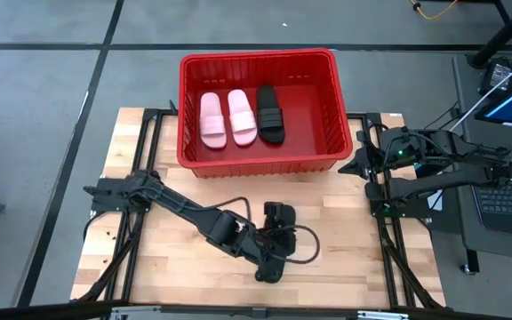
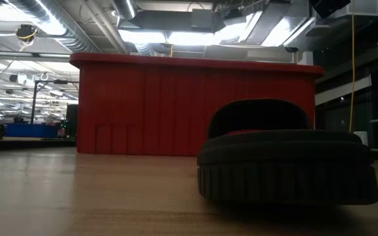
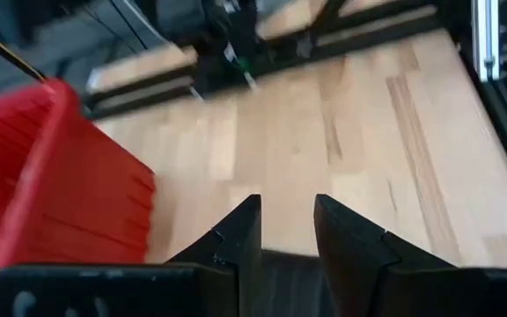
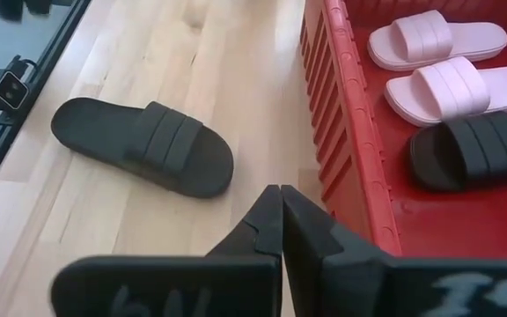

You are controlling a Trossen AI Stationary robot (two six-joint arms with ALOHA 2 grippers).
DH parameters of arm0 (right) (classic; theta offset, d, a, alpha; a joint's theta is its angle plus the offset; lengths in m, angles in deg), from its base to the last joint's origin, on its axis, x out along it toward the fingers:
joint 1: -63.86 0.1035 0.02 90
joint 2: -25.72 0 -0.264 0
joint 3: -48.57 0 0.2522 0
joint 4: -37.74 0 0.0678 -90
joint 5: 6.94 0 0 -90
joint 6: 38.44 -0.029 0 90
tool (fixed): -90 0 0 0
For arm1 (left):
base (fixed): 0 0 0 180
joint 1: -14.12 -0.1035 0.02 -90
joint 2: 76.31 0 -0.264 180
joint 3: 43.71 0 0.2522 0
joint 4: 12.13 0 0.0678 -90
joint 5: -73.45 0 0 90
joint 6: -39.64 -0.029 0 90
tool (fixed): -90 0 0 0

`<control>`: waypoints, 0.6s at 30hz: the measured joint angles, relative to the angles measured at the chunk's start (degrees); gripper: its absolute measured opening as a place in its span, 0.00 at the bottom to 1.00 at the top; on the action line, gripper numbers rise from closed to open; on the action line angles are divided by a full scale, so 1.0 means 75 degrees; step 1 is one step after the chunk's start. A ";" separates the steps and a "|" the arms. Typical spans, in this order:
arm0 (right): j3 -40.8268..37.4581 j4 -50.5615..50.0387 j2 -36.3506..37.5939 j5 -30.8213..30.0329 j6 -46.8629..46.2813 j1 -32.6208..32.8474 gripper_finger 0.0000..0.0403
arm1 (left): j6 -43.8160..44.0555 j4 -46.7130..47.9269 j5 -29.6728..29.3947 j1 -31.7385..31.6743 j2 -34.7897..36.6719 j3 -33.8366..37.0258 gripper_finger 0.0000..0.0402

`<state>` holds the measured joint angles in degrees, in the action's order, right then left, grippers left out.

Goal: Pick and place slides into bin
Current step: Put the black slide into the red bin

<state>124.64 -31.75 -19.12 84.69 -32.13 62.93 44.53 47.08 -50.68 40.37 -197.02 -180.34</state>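
While fourth lies outside, bin holds three slides.

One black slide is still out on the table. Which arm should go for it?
Left, probably. The left gripper is right by the last black slide, open. The right gripper sits shut at the bin's right corner, farther away.
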 joint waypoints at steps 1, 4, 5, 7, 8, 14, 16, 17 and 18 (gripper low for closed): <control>0.0000 -0.0005 0.0000 0.0000 -0.0009 -0.0003 0.01 | 0.0138 0.0264 0.0093 0.0012 -0.0152 -0.0199 0.25; 0.0000 -0.0024 0.0000 0.0000 0.0018 -0.0003 0.01 | 0.0271 0.1087 0.0227 0.0077 -0.0518 -0.0585 0.25; 0.0000 -0.0024 0.0000 0.0000 0.0035 -0.0003 0.01 | 0.0293 0.1231 0.0219 0.0103 -0.0598 -0.0631 0.25; 0.0000 -0.0024 0.0000 0.0000 0.0040 -0.0003 0.01 | 0.0610 0.1321 0.0272 0.0115 -0.0690 -0.0638 0.25; 0.0000 -0.0024 0.0000 0.0000 0.0045 -0.0003 0.01 | 0.0846 0.1362 0.0386 0.0101 -0.0717 -0.0641 0.25; 0.0000 -0.0047 0.0000 0.0000 0.0027 -0.0003 0.01 | 0.1448 0.2425 0.0848 0.0106 -0.1077 -0.0644 0.25; 0.0000 -0.0056 0.0000 0.0000 0.0016 -0.0003 0.01 | 0.1448 0.2367 0.0818 0.0113 -0.1197 -0.0644 0.25; 0.0000 -0.0067 0.0000 0.0000 0.0017 -0.0003 0.01 | 0.1451 0.2370 0.0803 0.0108 -0.1272 -0.0644 0.25; 0.0000 -0.0080 0.0000 0.0000 0.0023 -0.0003 0.01 | 0.1449 0.2359 0.0777 0.0100 -0.1359 -0.0648 0.25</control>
<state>124.64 -32.35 -19.12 84.69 -31.96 62.91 55.40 64.78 -44.85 41.12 -207.21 -185.20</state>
